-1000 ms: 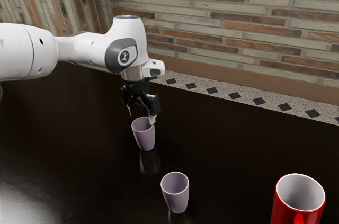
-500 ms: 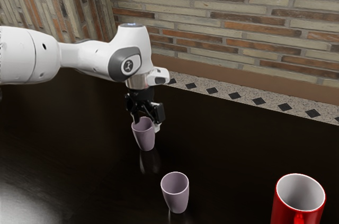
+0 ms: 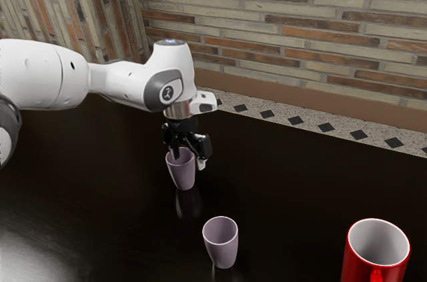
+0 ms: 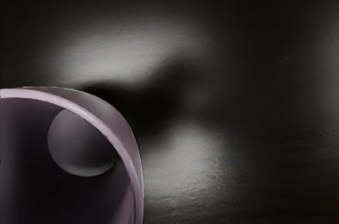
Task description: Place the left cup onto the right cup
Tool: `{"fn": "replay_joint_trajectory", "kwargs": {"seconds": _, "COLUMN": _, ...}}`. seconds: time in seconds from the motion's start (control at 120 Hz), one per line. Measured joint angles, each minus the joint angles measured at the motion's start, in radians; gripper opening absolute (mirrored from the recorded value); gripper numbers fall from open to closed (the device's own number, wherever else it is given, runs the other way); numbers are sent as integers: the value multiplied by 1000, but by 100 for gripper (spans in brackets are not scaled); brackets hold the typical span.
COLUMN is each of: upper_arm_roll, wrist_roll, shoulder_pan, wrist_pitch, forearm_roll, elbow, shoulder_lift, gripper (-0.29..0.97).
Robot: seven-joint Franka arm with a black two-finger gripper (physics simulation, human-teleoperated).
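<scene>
brown and red brick walls (image 3: 300,15) close the back of the scene. below them runs a speckled stone ledge (image 3: 320,124) set with black diamond tiles, and in front lies a dark glossy counter (image 3: 80,182). from the exterior view's left a white jointed arm (image 3: 100,82) reaches in and bends downward. its black two-finger end effector (image 3: 189,157) is at the mouth of a pale lilac handleless cup (image 3: 180,173) that stands upright on the counter. the end effector is open: one finger dips over the cup's opening and the other hangs just outside the rim on the exterior view's right. whether either touches the cup's wall cannot be told. in the wrist view the same cup (image 4: 79,144) sits close under the hand, showing its rim and round inner floor against the dark counter (image 4: 238,128). nearer the camera and slightly rightward, apart from the first, a second pale lilac cup (image 3: 220,242) stands upright. well to the right, at the lower edge, is a glossy red mug with a white inside (image 3: 377,252).
</scene>
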Motion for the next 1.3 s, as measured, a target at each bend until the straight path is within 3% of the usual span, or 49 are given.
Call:
{"fn": "replay_joint_trajectory", "kwargs": {"seconds": 0.475, "upper_arm_roll": 0, "wrist_roll": -34, "shoulder_pan": 1, "wrist_pitch": 49, "forearm_roll": 1, "elbow": -6, "shoulder_lift": 51, "gripper": 63}}
{"fn": "replay_joint_trajectory", "kwargs": {"seconds": 0.6, "upper_arm_roll": 0, "wrist_roll": -43, "shoulder_pan": 1, "wrist_pitch": 52, "forearm_roll": 3, "elbow": -7, "shoulder_lift": 54, "gripper": 50}}
{"fn": "replay_joint_trajectory", "kwargs": {"seconds": 0.758, "upper_arm_roll": 1, "wrist_roll": -59, "shoulder_pan": 1, "wrist_pitch": 53, "forearm_roll": 6, "elbow": -6, "shoulder_lift": 53, "gripper": 19}}
{"fn": "replay_joint_trajectory", "kwargs": {"seconds": 0.867, "upper_arm_roll": 2, "wrist_roll": -72, "shoulder_pan": 0, "wrist_pitch": 53, "forearm_roll": 8, "elbow": -4, "shoulder_lift": 48, "gripper": 5}}
{"fn": "replay_joint_trajectory", "kwargs": {"seconds": 1.033, "upper_arm_roll": 2, "wrist_roll": -89, "shoulder_pan": -2, "wrist_pitch": 52, "forearm_roll": 10, "elbow": -2, "shoulder_lift": 43, "gripper": -5}}
{"fn": "replay_joint_trajectory", "kwargs": {"seconds": 1.3, "upper_arm_roll": 2, "wrist_roll": -122, "shoulder_pan": 0, "wrist_pitch": 51, "forearm_roll": 30, "elbow": -13, "shoulder_lift": 49, "gripper": -11}}
